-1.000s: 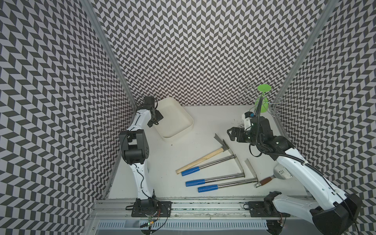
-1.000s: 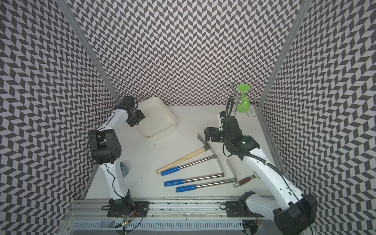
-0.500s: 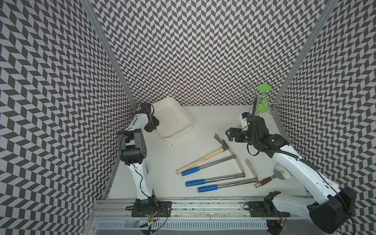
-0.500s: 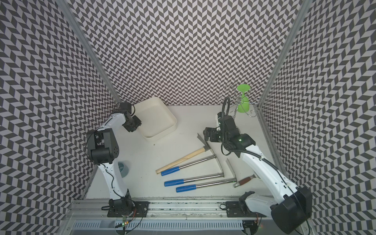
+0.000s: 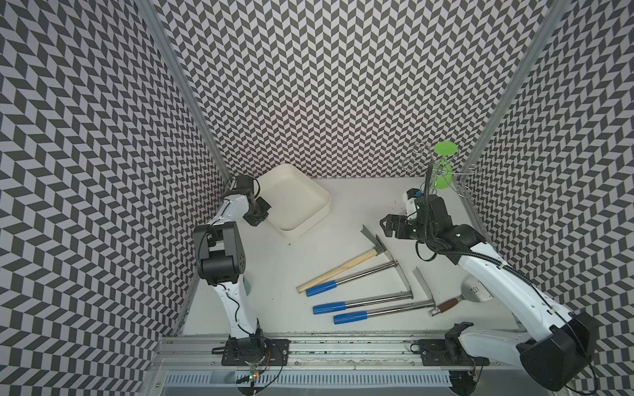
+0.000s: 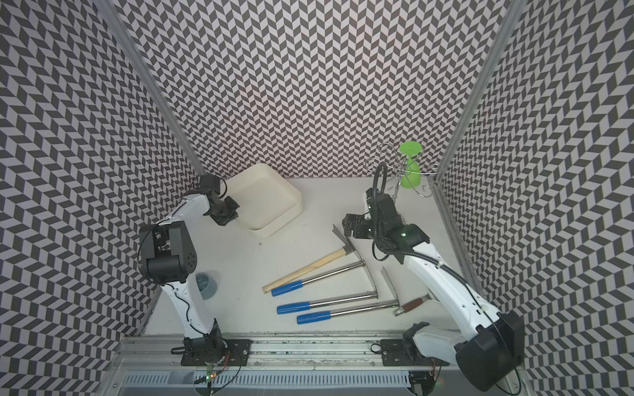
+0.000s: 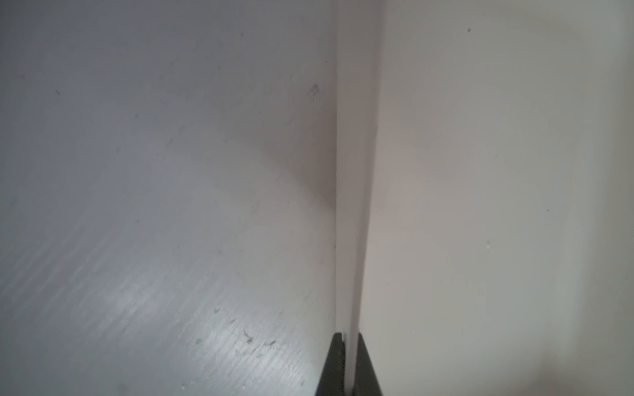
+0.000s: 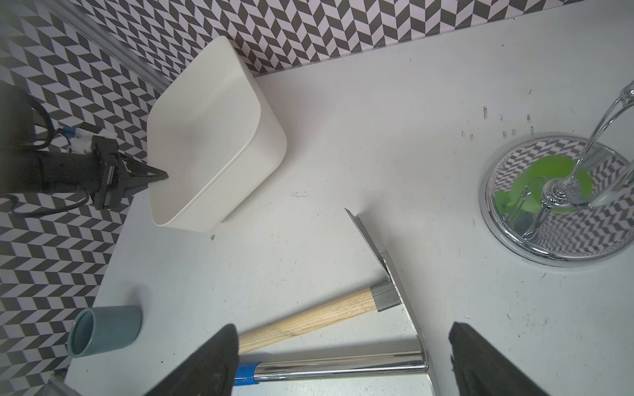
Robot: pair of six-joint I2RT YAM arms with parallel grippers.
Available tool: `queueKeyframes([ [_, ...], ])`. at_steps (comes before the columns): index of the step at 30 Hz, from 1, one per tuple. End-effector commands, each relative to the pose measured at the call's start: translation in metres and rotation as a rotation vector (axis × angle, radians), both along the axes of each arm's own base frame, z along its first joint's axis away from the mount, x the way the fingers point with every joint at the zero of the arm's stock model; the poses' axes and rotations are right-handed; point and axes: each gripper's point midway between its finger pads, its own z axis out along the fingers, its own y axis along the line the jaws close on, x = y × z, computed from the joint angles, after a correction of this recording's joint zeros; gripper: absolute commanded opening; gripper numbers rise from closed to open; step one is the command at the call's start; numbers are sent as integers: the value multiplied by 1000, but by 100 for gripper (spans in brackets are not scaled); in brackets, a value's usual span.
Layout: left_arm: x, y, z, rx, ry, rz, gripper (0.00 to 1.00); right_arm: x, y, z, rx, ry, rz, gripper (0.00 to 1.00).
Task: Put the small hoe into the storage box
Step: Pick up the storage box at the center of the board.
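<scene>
The cream storage box (image 5: 314, 219) (image 6: 284, 219) (image 8: 206, 137) stands at the back left, with nothing in it. My left gripper (image 5: 262, 214) (image 6: 230, 214) (image 7: 350, 343) (image 8: 161, 176) is shut on the box's thin left wall (image 7: 355, 205). The small hoe (image 5: 343, 269) (image 6: 308, 269) (image 8: 308, 317) has a wooden handle and a grey metal head, and lies flat mid-table. My right gripper (image 5: 386, 226) (image 6: 348, 224) (image 8: 343, 331) hovers open by the hoe's head and holds nothing.
Three chrome-shafted hoes with blue grips (image 5: 360, 274) (image 5: 370, 301) (image 5: 384, 310) lie beside the wooden one. A brown-handled trowel (image 5: 449, 303) lies under my right arm. A chrome rack with a green goblet (image 5: 442, 168) stands back right. A blue-grey cup (image 6: 206, 284) lies near the left arm.
My left gripper slid toward the front along the box's left rim and closed on the wall. The right gripper stayed open and barely shifted.
</scene>
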Motion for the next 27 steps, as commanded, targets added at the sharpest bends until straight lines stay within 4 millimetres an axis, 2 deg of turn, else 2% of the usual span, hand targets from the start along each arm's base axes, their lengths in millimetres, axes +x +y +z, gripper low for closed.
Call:
queueKeyframes([
  [1, -1, -22, 54, -94, -122, 5, 0, 9, 3, 20, 11, -60, -1, 96],
  [4, -23, -32, 69, -77, -105, 68, 0, 9, 3, 21, 15, -63, 1, 96],
  [7, -49, -47, 76, -114, -113, 163, 0, 9, 4, 22, 18, -67, 5, 96],
  [10, -73, -54, 76, -152, -122, 293, 0, 9, 5, 22, 18, -68, 9, 96],
  [14, -92, -56, 73, -155, -104, 432, 0, 8, 6, 23, 21, -70, 21, 96],
  [21, -113, -65, 68, -195, -82, 582, 0, 4, 7, 22, 28, -71, 37, 96],
  [27, -120, -78, 65, -165, -64, 609, 0, 1, 9, 20, 40, -66, 49, 96],
])
